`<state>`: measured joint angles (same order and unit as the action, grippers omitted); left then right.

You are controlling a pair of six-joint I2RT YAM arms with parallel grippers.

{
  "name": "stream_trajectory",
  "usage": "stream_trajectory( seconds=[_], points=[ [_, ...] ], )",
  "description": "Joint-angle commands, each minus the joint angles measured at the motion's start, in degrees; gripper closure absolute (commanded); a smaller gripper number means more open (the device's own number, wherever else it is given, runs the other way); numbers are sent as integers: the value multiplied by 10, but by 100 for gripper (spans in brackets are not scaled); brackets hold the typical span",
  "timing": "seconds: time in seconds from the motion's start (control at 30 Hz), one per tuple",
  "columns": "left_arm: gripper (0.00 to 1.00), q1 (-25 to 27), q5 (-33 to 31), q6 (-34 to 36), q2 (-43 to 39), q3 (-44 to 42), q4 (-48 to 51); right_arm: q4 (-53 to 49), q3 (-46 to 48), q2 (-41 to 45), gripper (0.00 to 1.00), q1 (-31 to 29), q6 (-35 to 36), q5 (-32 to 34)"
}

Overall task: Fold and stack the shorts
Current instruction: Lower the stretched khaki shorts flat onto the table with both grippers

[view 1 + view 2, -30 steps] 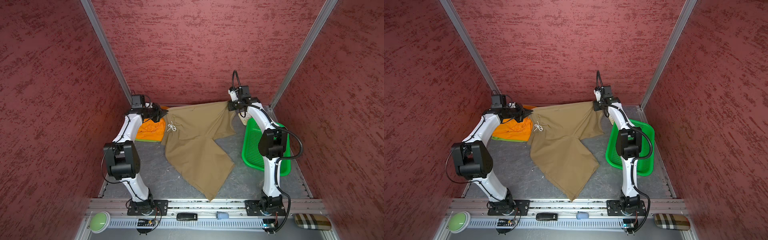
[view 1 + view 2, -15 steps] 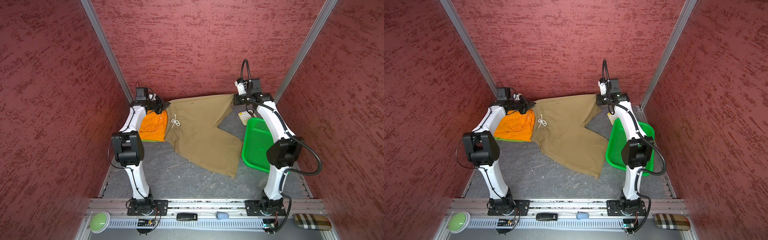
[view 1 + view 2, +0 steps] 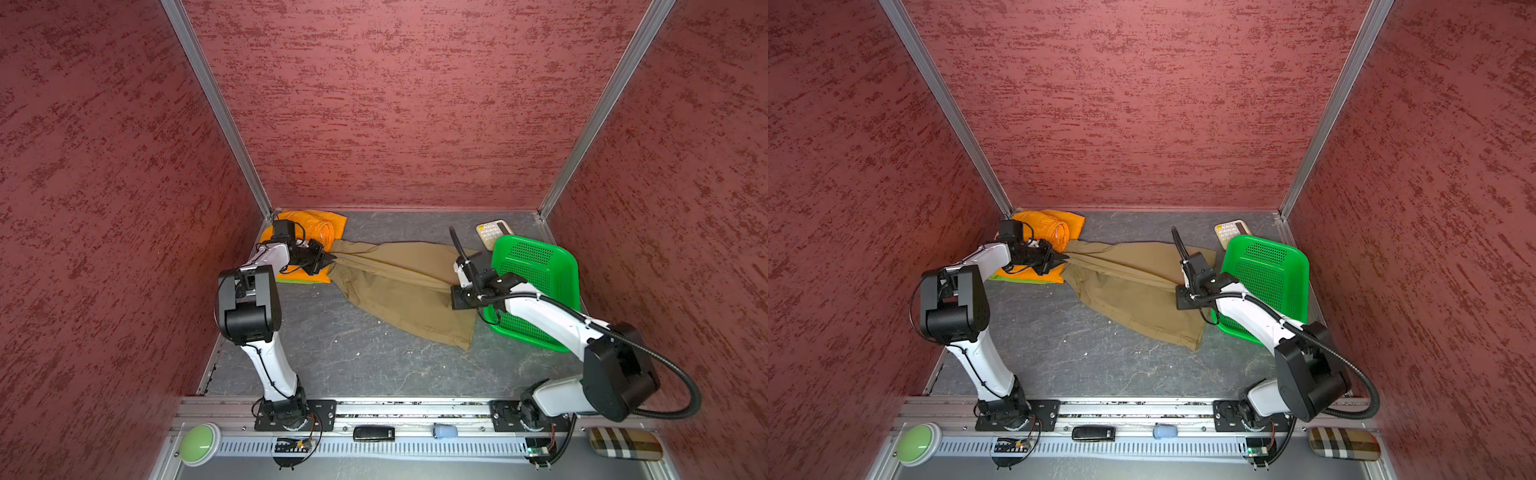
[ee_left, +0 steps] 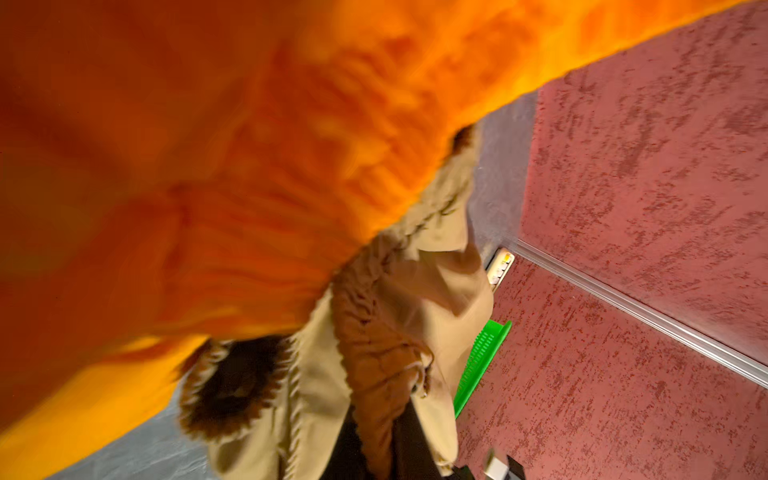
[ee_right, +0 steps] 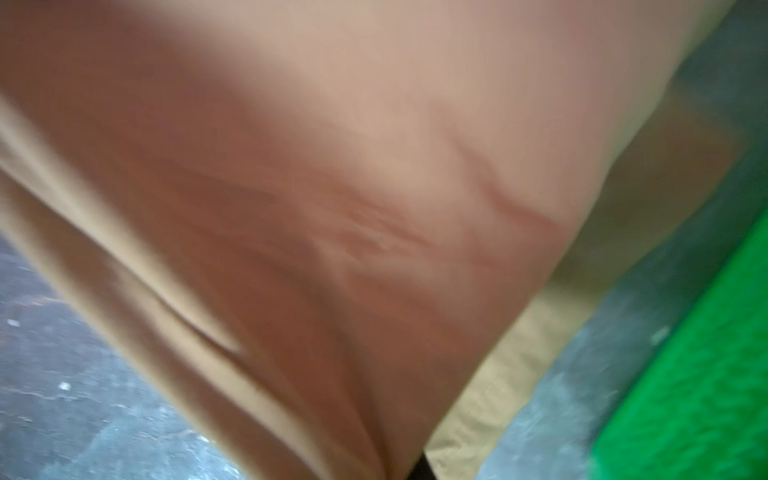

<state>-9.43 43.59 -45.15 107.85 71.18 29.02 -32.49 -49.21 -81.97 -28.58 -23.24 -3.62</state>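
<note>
Khaki shorts [image 3: 399, 286] lie mid-table, stretched between the left gripper [image 3: 329, 259], pinched tight on the waistband beside the orange shorts [image 3: 316, 224], and the right gripper [image 3: 454, 293], clamped on cloth by the green basket [image 3: 536, 266]. Folding looks under way; next both ends likely need laying flat, edges aligned.

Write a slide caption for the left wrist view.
Blurred orange shorts crowd the lens beside the khaki shorts' gathered waistband; a green basket and red wall show beyond.
</note>
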Motion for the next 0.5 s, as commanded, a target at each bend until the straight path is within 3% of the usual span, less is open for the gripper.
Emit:
stream_trajectory(
  seconds=[0.0, 0.3, 0.47],
  points=[
    [90, -10, -18, 20, -36, -26, -49, 67, 44, 11, 100, 2, -84, 20],
    [92, 9, -19, 45, -59, -112, -56, 84, 49, -100, 100, 22, -53, 71],
    [93, 36, -15, 36, -84, -166, -70, 86, 12, -115, 100, 75, -16, 81]
  ],
)
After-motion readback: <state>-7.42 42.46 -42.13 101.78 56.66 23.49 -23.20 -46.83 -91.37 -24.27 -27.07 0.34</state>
